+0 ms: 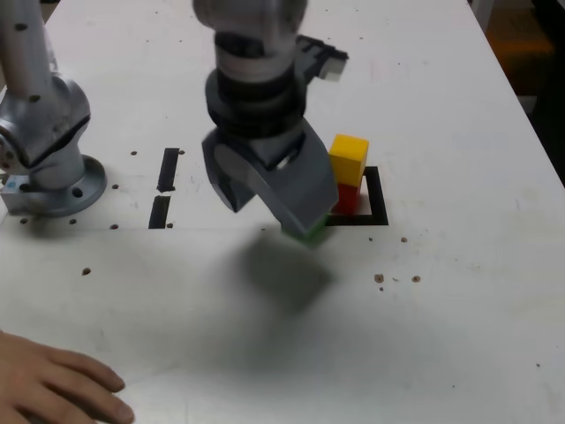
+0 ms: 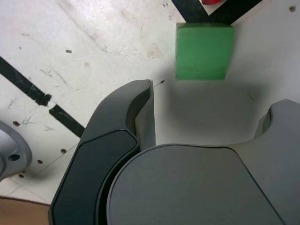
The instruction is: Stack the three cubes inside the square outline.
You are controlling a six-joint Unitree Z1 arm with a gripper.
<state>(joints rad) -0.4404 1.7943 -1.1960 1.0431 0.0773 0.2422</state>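
Overhead, open pincer (image 2: 206,126), green cube (image 2: 204,50) beneath, ungripped

1. You've got 3 cubes: 1 yellow cube (image 1: 349,156), 1 red cube (image 1: 347,198), 1 green cube (image 2: 204,51).
2. 1 square outline (image 1: 377,196).
3. 2 short black bars (image 1: 168,169).
4. 1 gripper (image 1: 274,199), 1 hand (image 1: 53,389).

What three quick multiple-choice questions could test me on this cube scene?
1. Where does the yellow cube sit?
A. on the red cube
B. on bare table
C. in the gripper

2. How many cubes are stacked?
A. none
B. two
C. three

3. How is the gripper?
A. shut on a cube
B. open, holding nothing
C. out of view

Answers:
1 A, yellow rests on red inside the outline.
2 B, the green cube lies alone on the table at the outline's edge.
3 B, the wrist view shows spread jaws with green lying beyond them.
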